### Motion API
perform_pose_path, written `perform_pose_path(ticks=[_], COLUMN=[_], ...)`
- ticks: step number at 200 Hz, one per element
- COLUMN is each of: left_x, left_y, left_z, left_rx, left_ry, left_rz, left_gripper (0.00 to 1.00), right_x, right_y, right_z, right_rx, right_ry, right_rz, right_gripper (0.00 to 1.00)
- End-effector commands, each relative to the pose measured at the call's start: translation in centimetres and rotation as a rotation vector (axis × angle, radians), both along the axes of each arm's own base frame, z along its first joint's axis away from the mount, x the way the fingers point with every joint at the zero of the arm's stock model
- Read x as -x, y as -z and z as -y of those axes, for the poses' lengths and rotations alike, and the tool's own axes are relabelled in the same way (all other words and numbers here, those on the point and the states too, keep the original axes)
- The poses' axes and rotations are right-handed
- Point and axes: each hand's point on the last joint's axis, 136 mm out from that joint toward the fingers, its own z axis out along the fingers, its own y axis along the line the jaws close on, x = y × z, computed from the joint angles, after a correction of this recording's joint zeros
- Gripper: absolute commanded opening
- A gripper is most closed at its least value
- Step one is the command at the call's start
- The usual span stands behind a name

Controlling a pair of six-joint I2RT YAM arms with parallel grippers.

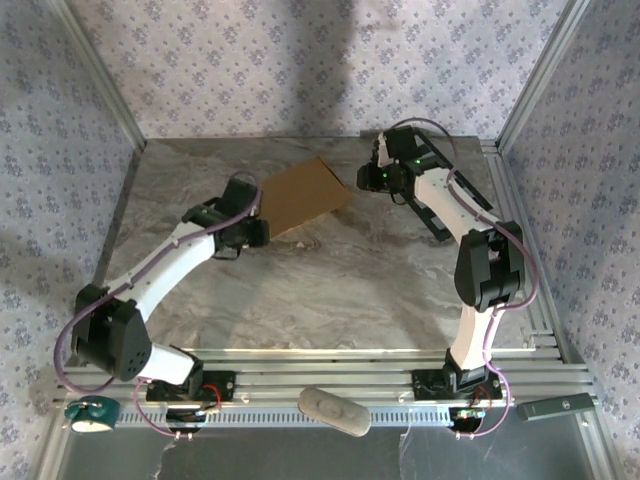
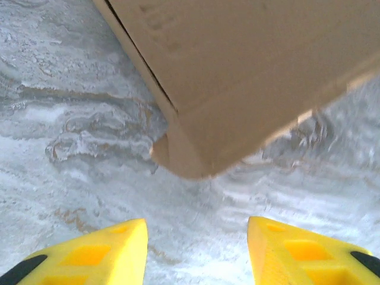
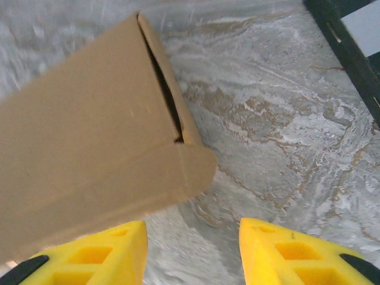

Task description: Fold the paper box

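The paper box is a tan cardboard mailer, folded shut and lying at the back middle of the marble table. My left gripper sits just off its near-left corner. In the left wrist view the yellow fingers stand apart over bare table, and the paper box's corner lies a short way ahead of them. My right gripper is at the box's right corner. Its jaws are open too, and the paper box lies ahead and to the left of the left finger without touching it.
Papered walls close the table in on three sides. A black frame runs along the right side by the right arm. Beyond the aluminium rail at the near edge lie a white oval object, a teal object and a dark bar.
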Motion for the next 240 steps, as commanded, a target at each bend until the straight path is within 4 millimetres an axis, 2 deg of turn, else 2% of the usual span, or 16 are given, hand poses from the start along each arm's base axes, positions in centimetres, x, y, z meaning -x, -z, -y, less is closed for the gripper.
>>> perform_pose_path(ticks=[1, 7, 25, 35, 50, 74, 96, 108, 116, 140, 166, 184, 204, 222, 240], left_x=[1.1, 1.6, 1.1, 0.7, -0.7, -3.1, -5.3, -6.3, -7.2, -10.1, -12.2, -12.4, -11.9, -11.4, -11.0], left_y=[0.9, 1.4, 1.1, 0.4, -1.6, -3.3, -1.7, -0.7, -0.8, -1.7, -0.5, 1.2, 3.2, 4.4, 5.3], left_z=[-1.9, -2.1, -1.4, -1.2, -1.1, -0.7, -1.3, -1.7, -1.3, 2.1, 5.4, 6.1, 5.9, 5.6, 5.4], left_rx=[-0.126, -0.133, -0.139, -0.136, -0.123, -0.119, -0.148, -0.127, -0.111, -0.084, -0.104, -0.113, -0.126, -0.140, -0.152], left_ry=[0.010, 0.010, 0.017, 0.008, -0.040, -0.082, -0.102, -0.122, -0.113, -0.006, 0.068, 0.061, 0.053, 0.053, 0.061], left_rz=[0.027, 0.018, 0.073, 0.093, 0.117, 0.045, -0.089, -0.157, -0.160, -0.084, -0.096, -0.134, -0.172, -0.195, -0.213], left_gripper=[0.48, 0.48, 0.49, 0.50, 0.55, 0.55, 0.55, 0.54, 0.53, 0.52, 0.50, 0.50, 0.49, 0.49, 0.49], right_x=[2.2, 2.4, 3.0, 2.4, 1.9, 2.0, 2.1, 1.4, 0.7, -0.9, -1.9, -2.6, -3.3, -3.6, -4.0], right_y=[3.0, 3.0, 3.1, 3.2, 3.6, 2.6, 2.3, 2.5, 2.5, 2.6, 3.2, 3.9, 5.3, 7.1, 9.0], right_z=[0.2, -0.2, -0.7, -0.3, 0.5, -0.4, -1.0, -0.3, 0.2, 0.4, -1.3, -2.8, -4.2, -4.7, -4.1], right_rx=[0.187, 0.191, 0.213, 0.239, 0.186, 0.040, 0.084, 0.092, 0.059, -0.039, -0.122, -0.134, -0.107, -0.088, -0.045], right_ry=[-0.265, -0.315, -0.411, -0.373, -0.287, -0.232, -0.240, -0.208, -0.182, -0.133, -0.122, -0.126, -0.133, -0.127, -0.094], right_rz=[0.028, 0.069, 0.180, 0.187, 0.090, 0.078, 0.158, 0.126, 0.084, 0.014, -0.029, -0.057, -0.095, -0.131, -0.169], right_gripper=[0.48, 0.48, 0.49, 0.49, 0.49, 0.48, 0.48, 0.48, 0.48, 0.44, 0.43, 0.43, 0.43, 0.43, 0.42])
